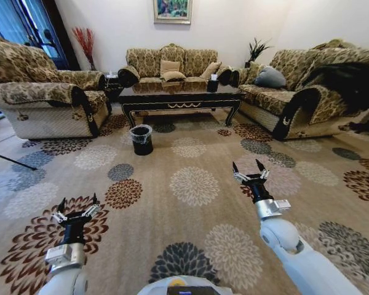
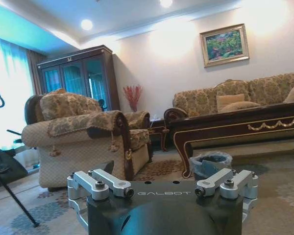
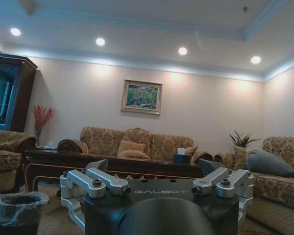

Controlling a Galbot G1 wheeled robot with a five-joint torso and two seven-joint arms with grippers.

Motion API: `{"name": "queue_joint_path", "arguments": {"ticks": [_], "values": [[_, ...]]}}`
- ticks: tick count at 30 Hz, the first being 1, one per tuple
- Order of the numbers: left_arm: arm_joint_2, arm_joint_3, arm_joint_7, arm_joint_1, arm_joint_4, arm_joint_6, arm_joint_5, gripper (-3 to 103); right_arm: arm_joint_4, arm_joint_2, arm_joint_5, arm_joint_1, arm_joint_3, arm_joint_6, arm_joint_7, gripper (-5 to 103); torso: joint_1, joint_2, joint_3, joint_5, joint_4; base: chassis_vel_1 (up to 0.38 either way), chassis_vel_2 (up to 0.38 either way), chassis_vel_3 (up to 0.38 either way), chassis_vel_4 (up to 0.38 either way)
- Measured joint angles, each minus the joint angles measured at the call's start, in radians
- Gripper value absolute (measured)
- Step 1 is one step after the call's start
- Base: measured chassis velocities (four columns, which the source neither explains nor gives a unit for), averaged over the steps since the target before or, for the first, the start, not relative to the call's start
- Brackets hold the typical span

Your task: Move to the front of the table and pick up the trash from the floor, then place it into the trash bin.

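The dark glossy table (image 1: 178, 98) stands across the room on the patterned floor (image 1: 190, 184), in front of the back sofa. The black trash bin (image 1: 141, 139) with its clear liner sits on the carpet by the table's left front leg; it is also seen as the bin (image 2: 210, 164) and the bin (image 3: 17, 208). I can make out no trash on the carpet from here. My left gripper (image 1: 77, 206) hangs open low at the near left. My right gripper (image 1: 248, 169) hangs open at the near right. Both are far from the bin and hold nothing.
Patterned sofas flank the carpet: a left sofa (image 1: 43, 101), a back sofa (image 1: 169, 64) and a right sofa (image 1: 301, 92). A black tissue box (image 1: 213, 85) sits on the table. A thin black stand leg (image 1: 12, 161) lies at the far left. Wide open carpet lies ahead.
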Motion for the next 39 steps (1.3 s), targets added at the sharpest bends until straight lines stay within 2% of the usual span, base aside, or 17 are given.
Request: {"name": "queue_joint_path", "arguments": {"ticks": [6, 12, 39], "values": [[0.000, 0.000, 0.000, 0.000, 0.000, 0.000, 0.000, 100, 0.000, 0.000, 0.000, 0.000, 0.000, 0.000, 0.000, 100, 0.000, 0.000, 0.000, -0.0014, 0.0003, -0.006, -0.009, 0.012, 0.004], [0.000, 0.000, 0.000, 0.000, 0.000, 0.000, 0.000, 100, 0.000, 0.000, 0.000, 0.000, 0.000, 0.000, 0.000, 100, 0.000, 0.000, 0.000, -0.0003, 0.0001, 0.019, 0.016, -0.012, -0.010], [0.000, 0.000, 0.000, 0.000, 0.000, 0.000, 0.000, 100, 0.000, 0.000, 0.000, 0.000, 0.000, 0.000, 0.000, 100, 0.000, 0.000, 0.000, -0.0007, 0.0002, 0.000, 0.000, 0.000, 0.000]]}}
